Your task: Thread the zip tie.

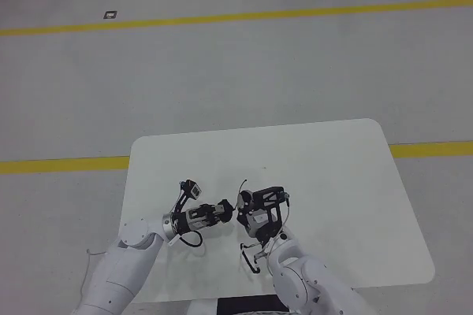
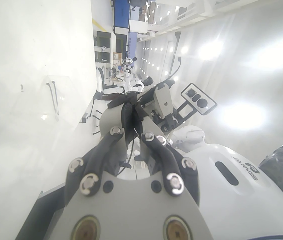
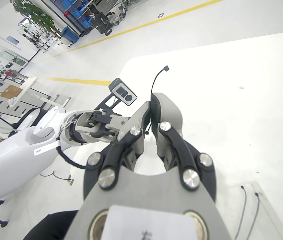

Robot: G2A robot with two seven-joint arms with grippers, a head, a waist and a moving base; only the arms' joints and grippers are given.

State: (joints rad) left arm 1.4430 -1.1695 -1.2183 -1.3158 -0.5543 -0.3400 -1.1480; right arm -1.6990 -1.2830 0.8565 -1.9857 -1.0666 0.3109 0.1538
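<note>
Black zip tie (image 3: 154, 81) clamped between right gripper (image 3: 151, 106) pads; left gripper (image 2: 128, 109) closed too, contents unclear. Risk: floppy tie flexes, misses head (image 3: 166, 69).

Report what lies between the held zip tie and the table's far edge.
Nothing: the table is bare from the zip tie in the right gripper to that edge, as the top and right wrist views show.

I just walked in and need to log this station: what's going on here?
The right gripper is shut on a black zip tie, its head end poking free over the table. The left gripper, also shut, meets it tip to tip; whether it holds the tie is hidden. Spare ties lie nearby.
</note>
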